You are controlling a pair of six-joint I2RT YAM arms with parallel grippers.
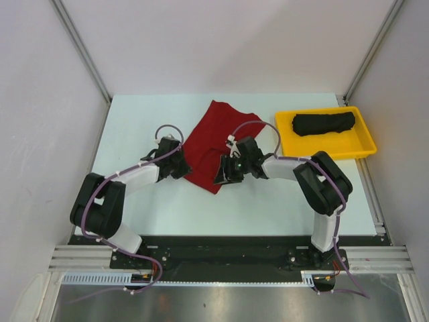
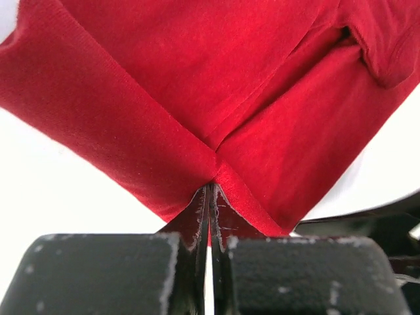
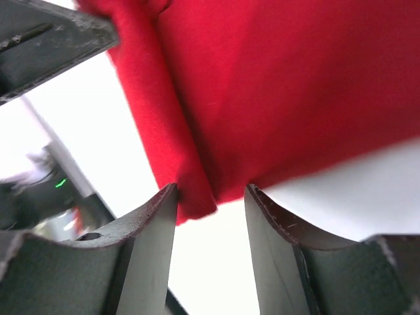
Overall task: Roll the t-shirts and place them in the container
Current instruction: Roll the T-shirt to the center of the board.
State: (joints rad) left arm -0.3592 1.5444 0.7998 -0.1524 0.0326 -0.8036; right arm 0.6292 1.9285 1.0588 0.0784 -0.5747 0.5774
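The deep red t-shirt [image 1: 213,131] lies folded on the white table, its near edge toward the arms. My left gripper [image 1: 182,168] is shut on the shirt's near left edge; in the left wrist view the jaws [image 2: 211,193] pinch a fold of the red cloth [image 2: 197,72]. My right gripper [image 1: 224,176] is open at the shirt's near corner. In the right wrist view its fingers [image 3: 210,190] stand on either side of the tip of the red cloth [image 3: 282,85], which touches the left finger. The black t-shirt [image 1: 324,123] lies rolled in the yellow tray.
The yellow tray [image 1: 365,141] stands at the back right of the white table [image 1: 268,201]. Metal frame posts rise at the table's back corners. The two grippers are close together; the right one shows in the left wrist view [image 2: 367,223].
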